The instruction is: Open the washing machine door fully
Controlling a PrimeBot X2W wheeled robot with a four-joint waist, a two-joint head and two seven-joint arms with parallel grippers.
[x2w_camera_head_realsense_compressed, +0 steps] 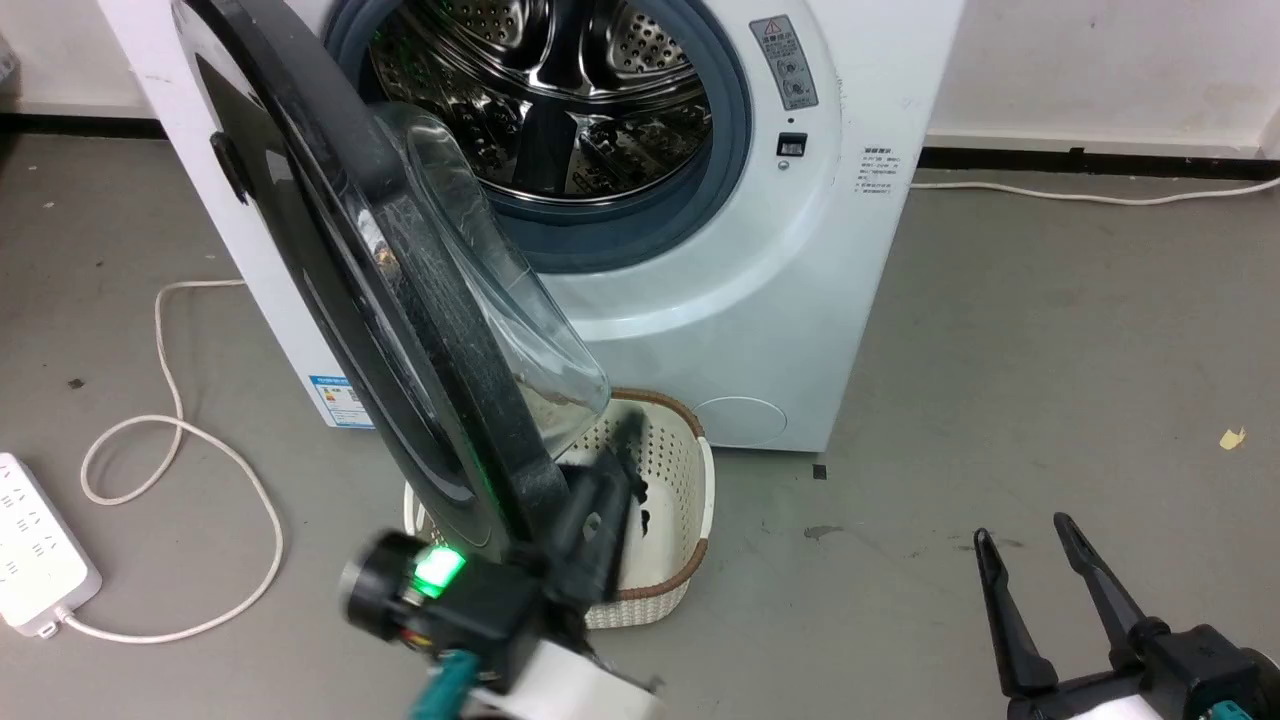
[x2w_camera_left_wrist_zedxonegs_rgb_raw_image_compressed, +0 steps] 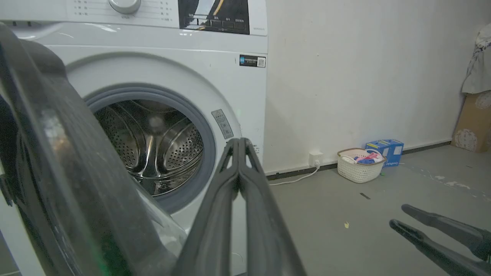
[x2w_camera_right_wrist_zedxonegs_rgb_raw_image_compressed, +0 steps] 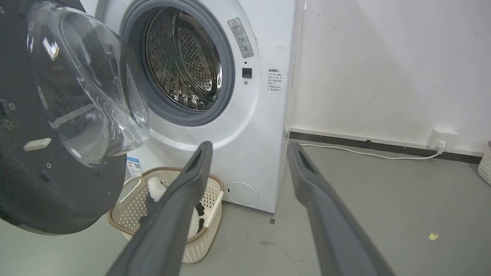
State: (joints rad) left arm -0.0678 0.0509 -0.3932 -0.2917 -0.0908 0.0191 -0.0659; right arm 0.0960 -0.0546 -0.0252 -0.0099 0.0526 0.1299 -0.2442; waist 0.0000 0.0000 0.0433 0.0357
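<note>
One washing machine (x2w_camera_head_realsense_compressed: pixel 760 330), one door (x2w_camera_head_realsense_compressed: pixel 300 200), two baskets (x2w_camera_head_realsense_compressed: pixel 697 480) (x2w_camera_left_wrist_zedxonegs_rgb_raw_image_compressed: pixel 358 172) and two tools (x2w_camera_left_wrist_zedxonegs_rgb_raw_image_compressed: pixel 238 142) (x2w_camera_head_realsense_compressed: pixel 1020 528).

Head view: high, looking steeply down on the front of the washing machine (x2w_camera_head_realsense_compressed: pixel 760 300), the washing machine door (x2w_camera_head_realsense_compressed: pixel 330 250) and the floor (x2w_camera_head_realsense_compressed: pixel 1000 400). Left wrist view: low, close against the door's rim, facing the drum opening (x2w_camera_left_wrist_zedxonegs_rgb_raw_image_compressed: pixel 153 142) along the left gripper (x2w_camera_left_wrist_zedxonegs_rgb_raw_image_compressed: pixel 238 143). Right wrist view: low, farther back, facing the same opening and the door's inner side, sharing the basket (x2w_camera_right_wrist_zedxonegs_rgb_raw_image_compressed: pixel 203 245) with the head view.

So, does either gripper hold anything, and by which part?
Nothing: left gripper shut empty beside the washing machine door, right gripper open and empty.
</note>
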